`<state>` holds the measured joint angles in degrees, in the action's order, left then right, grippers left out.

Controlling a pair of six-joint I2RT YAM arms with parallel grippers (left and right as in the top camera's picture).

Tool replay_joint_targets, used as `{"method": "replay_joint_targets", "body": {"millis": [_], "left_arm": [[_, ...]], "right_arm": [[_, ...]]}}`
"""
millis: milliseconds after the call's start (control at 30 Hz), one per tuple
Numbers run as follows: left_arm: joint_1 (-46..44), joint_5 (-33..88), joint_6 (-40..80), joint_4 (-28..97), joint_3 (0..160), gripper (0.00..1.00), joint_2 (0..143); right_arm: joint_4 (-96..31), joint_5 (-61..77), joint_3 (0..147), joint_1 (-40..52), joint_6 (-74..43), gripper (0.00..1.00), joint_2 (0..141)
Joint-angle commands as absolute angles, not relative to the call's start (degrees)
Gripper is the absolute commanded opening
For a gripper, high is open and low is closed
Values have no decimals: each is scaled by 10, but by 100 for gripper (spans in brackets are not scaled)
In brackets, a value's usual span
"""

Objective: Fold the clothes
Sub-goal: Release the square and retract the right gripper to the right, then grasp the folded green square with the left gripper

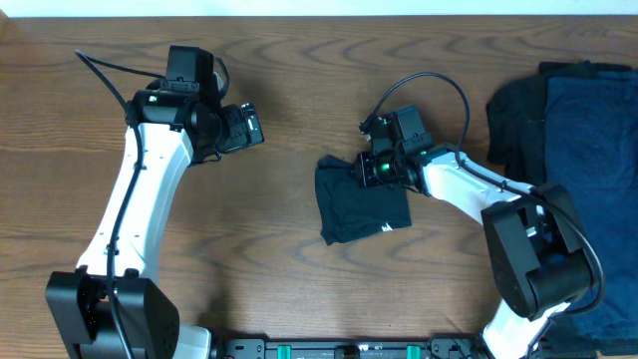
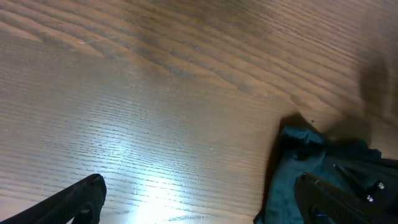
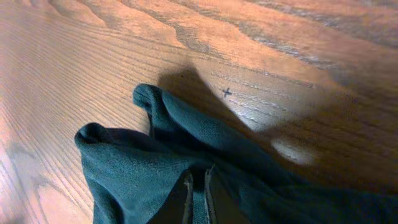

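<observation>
A folded dark garment (image 1: 359,207) lies mid-table, with a small white label (image 1: 390,225) near its lower right corner. My right gripper (image 1: 373,171) sits at its top edge. In the right wrist view the fingers (image 3: 188,186) stand almost together, and this gripper (image 3: 198,175) is just starting to open, letting go of the bunched cloth (image 3: 137,165). My left gripper (image 1: 251,127) hovers over bare wood to the left of the garment. Seen from the left wrist, it (image 2: 202,186) is wide open and holds nothing, and the garment's corner (image 2: 287,168) lies beside its right finger (image 2: 339,199).
A pile of black and navy clothes (image 1: 578,120) lies at the right edge of the wooden table (image 1: 299,60), partly under the right arm's base. The left arm reaches in from the lower left.
</observation>
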<state>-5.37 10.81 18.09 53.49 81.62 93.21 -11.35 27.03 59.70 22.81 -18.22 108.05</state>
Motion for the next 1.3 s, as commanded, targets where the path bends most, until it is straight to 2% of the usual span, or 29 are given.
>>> {"method": "replay_joint_targets", "body": {"millis": [0,133,233,267,333,533,1267], "left_arm": [[-53,112,179,535,823,98,929],[-53,112,179,535,823,98,929],[-53,112,179,535,823,98,929],[-53,112,179,535,823,98,929],[-53,112,179,535,823,98,929],[-53,112,179,535,823,98,929],[-68,141,188,541,812,98,929]], "right_arm": [[-118,273,606,199,-166,10,1033],[-169,272,609,155,-156,30,952],[-224,249,609,116,-149,63,895],[-248,232,609,101,-149,80,877],[-299,197,609,72,-149,99,847],[-378,142,609,20,-149,99,821],[-386,137,608,8,-149,99,825]]}}
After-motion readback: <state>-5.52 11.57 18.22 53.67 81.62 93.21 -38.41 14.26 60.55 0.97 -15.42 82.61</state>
